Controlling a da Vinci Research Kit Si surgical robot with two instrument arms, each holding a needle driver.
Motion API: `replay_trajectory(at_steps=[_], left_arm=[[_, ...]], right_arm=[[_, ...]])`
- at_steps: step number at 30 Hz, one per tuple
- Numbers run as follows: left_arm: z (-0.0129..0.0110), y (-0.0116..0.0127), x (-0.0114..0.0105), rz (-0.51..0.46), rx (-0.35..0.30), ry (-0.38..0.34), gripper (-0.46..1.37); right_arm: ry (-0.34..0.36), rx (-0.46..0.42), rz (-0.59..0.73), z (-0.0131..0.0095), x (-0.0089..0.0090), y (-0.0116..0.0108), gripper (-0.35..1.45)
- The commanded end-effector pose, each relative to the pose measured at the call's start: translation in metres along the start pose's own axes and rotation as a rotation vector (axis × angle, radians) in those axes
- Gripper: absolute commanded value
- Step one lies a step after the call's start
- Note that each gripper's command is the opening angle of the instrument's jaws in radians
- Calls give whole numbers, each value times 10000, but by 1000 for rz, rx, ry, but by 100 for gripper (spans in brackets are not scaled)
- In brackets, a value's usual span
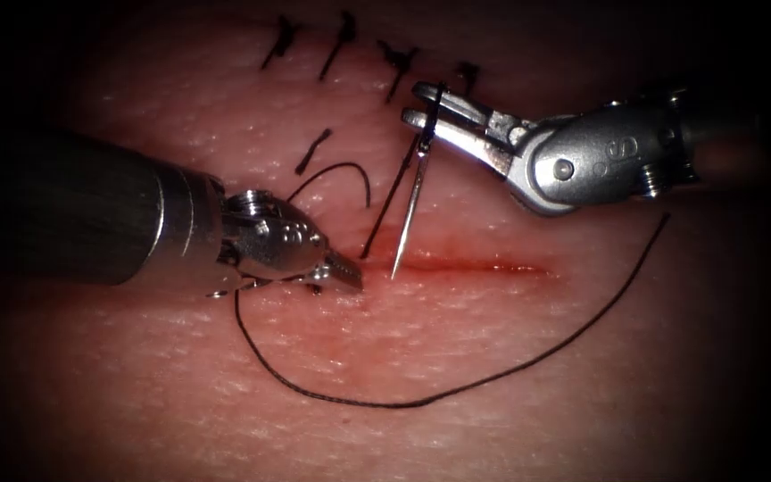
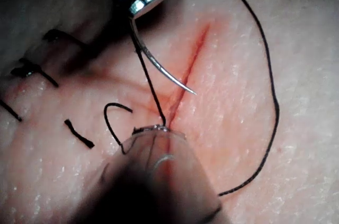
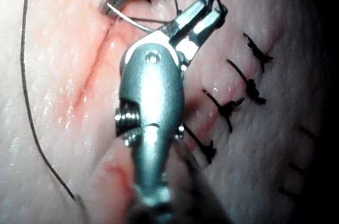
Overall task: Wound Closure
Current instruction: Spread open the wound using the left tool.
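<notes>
The right tool (image 1: 427, 105) has its jaws parted, with the curved needle (image 1: 410, 210) at their tips. The needle hangs free of the tissue (image 1: 493, 357), its point just above the left end of the red cut (image 1: 484, 265). The left tool (image 1: 345, 272), jaws together, rests beside that end, touching the dark thread (image 1: 457, 388), which loops across the tissue below the cut.
</notes>
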Motion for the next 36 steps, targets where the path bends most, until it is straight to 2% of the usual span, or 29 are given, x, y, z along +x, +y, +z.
replay_trajectory(at_steps=[1, 7, 10, 15, 20, 21, 26, 27, 28, 30, 32, 36], left_arm=[[3, -1, -2, 14, -15, -12, -35], [15, -18, -5, 2, 11, -7, -35], [21, -24, -9, 6, 29, -29, -35], [30, -35, -26, 24, 64, -123, -35], [29, -35, -40, 42, 43, -205, -35], [30, -35, -43, 53, 45, -243, -35], [34, -34, -56, 79, 47, -345, -35], [37, -34, -61, 90, 54, -383, -29], [37, -34, -62, 92, 56, -389, -22], [39, -34, -67, 103, 64, -420, 9], [40, -34, -69, 105, 71, -435, 26], [40, -33, -70, 106, 71, -435, 42]], right_arm=[[0, 0, 0, 0, 0, 0, -35], [0, -1, 0, 0, 0, 0, -35], [0, -1, 0, 0, 0, -1, -35], [0, -2, -1, 1, 0, -3, -35], [2, -6, -3, 2, -1, -5, -35], [2, -6, -4, 3, -1, -6, -35], [-4, 6, -12, 5, -7, -14, -35], [-7, 12, -18, 7, -10, -18, -35], [-5, 13, -19, 8, -11, -19, -35], [-5, 13, -19, 11, -16, -23, -35], [-3, 16, -35, 14, -19, -25, -35], [1, 20, -58, 18, -23, -28, -35]])
